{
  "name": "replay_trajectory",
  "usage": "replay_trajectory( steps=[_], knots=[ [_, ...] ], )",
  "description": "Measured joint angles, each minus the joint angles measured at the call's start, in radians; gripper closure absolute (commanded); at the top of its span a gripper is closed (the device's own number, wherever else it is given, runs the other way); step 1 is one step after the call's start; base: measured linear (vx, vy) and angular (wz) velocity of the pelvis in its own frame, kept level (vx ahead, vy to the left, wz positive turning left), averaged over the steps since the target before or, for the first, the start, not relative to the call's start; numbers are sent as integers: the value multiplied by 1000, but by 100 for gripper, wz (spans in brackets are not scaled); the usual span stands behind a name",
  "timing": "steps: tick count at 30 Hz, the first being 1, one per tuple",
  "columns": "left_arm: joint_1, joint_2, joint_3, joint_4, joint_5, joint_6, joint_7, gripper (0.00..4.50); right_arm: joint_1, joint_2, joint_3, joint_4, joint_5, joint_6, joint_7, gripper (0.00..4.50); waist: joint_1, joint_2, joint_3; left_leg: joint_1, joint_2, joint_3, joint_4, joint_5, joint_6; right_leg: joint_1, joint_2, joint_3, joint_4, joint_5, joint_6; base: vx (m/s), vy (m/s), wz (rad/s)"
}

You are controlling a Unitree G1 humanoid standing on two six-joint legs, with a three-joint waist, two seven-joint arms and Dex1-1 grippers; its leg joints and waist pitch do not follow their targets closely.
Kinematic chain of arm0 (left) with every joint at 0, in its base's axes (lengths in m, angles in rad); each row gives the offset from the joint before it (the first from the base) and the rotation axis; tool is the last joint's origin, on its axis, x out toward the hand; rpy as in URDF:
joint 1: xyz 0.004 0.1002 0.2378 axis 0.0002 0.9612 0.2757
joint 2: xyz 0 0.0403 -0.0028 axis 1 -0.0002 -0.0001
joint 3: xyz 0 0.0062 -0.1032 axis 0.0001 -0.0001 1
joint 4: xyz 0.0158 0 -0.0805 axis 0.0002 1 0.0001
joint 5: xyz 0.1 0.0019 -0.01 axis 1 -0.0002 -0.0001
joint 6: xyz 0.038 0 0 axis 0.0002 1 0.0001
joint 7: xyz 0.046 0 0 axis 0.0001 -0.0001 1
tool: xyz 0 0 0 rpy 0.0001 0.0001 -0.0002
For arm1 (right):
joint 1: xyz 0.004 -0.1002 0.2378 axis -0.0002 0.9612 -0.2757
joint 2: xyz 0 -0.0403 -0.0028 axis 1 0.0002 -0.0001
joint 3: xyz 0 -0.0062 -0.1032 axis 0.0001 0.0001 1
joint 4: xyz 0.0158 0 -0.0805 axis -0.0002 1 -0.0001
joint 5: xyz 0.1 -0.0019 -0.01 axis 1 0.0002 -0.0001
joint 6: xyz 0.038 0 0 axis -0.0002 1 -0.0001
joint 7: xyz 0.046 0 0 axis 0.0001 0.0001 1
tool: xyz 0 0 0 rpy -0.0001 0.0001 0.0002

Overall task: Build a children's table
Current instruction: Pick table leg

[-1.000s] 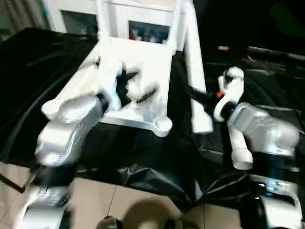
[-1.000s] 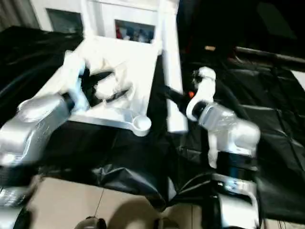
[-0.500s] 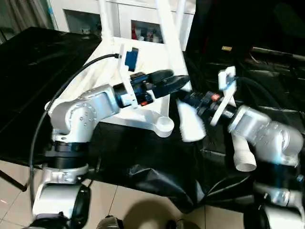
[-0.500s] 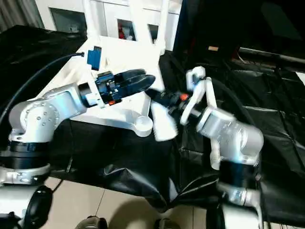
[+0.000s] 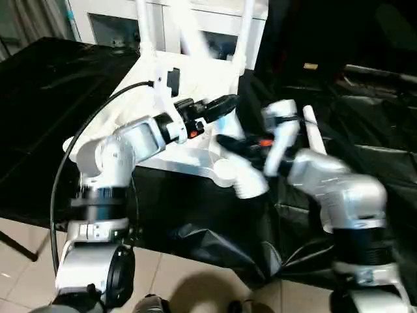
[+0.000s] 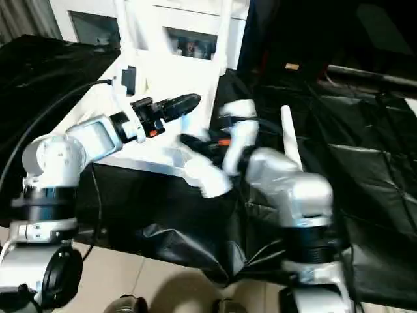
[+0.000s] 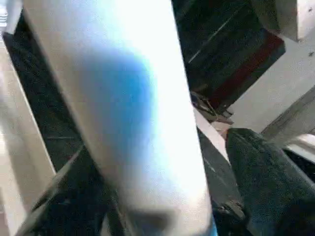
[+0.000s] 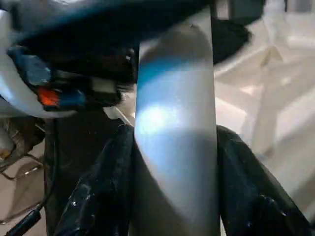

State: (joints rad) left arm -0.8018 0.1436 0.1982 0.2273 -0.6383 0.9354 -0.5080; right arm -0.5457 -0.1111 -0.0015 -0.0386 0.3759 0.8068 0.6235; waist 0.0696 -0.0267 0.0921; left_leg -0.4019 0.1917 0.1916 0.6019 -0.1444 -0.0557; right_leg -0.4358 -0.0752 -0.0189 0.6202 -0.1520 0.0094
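The white tabletop lies underside up on the black-covered table. Two white legs stand upright in its far corners. My right gripper is shut on a third leg. That leg slants up and away, blurred, and its flared end hangs beside the near corner socket. In the right wrist view the leg sits between both black fingers. My left gripper reaches in higher up. Its fingers straddle the leg with a gap on one side. A fourth leg lies to the right.
A white cabinet stands behind the table. Crumpled black cloth covers the table and hangs over its front edge. A black cable loops from my left arm. Tiled floor lies below.
My right gripper has swung the leg left, bringing its flared end from over the cloth to the tabletop's near corner socket. My left gripper has pulled back slightly and narrowed around the leg.
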Motion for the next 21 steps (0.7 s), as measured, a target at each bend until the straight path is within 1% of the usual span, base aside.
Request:
replay_trajectory(
  steps=[1,3,5,7,9,11,12,15,17,20,21],
  knots=[
    [-4,4,1,8,0,0,1,100,2,2,9,0,-3,-8,-8,271,3,1,0,0,0,-1,0,0,0,0,0,-1,0,0,0,0,0,0],
    [-5,8,5,23,-1,2,13,122,7,2,36,0,-32,-31,-23,271,8,1,0,0,0,-1,0,0,0,0,0,-2,0,0,0,0,0,0],
    [-9,-5,41,37,-13,11,49,125,6,0,77,1,-80,-71,-51,271,8,0,0,0,0,-1,0,0,0,0,0,-2,0,0,0,0,0,0],
    [-18,-18,69,45,-18,18,86,160,5,-1,104,4,-117,-99,-72,271,11,0,0,-1,0,-1,0,0,0,0,0,-2,0,0,0,0,0,0],
    [-27,-37,94,46,-17,19,131,164,-4,-1,131,15,-156,-137,-94,271,14,0,0,-1,0,-1,0,0,0,0,0,-2,-1,0,0,0,0,0],
    [-32,-43,102,47,-17,21,154,185,-7,-1,141,24,-174,-158,-102,271,15,0,0,-1,0,-1,0,0,0,0,0,-2,-3,0,0,0,0,0],
    [-37,-46,102,54,-14,26,173,204,-8,-3,148,33,-181,-169,-109,271,16,0,0,-1,0,-1,0,0,0,1,0,-2,-3,0,0,0,0,0],
    [-41,-46,90,62,7,25,189,211,-12,-1,156,58,-191,-183,-127,271,17,0,0,-2,0,-1,0,0,0,1,0,-2,-4,1,1,0,0,0],
    [-41,-43,75,62,20,21,189,239,-15,2,156,65,-196,-186,-148,271,17,1,0,-2,0,-1,0,0,0,1,0,-2,-5,2,1,0,0,0],
    [-45,-43,66,61,23,14,190,245,-20,19,157,87,-202,-192,-169,271,17,1,0,-2,0,-1,0,0,0,1,0,-2,-5,4,0,0,0,0],
    [-45,-42,67,60,23,14,193,257,-20,21,159,90,-208,-198,-170,271,17,1,0,-2,0,-1,0,0,0,1,0,-2,-5,5,-2,0,0,0]
  ],
)
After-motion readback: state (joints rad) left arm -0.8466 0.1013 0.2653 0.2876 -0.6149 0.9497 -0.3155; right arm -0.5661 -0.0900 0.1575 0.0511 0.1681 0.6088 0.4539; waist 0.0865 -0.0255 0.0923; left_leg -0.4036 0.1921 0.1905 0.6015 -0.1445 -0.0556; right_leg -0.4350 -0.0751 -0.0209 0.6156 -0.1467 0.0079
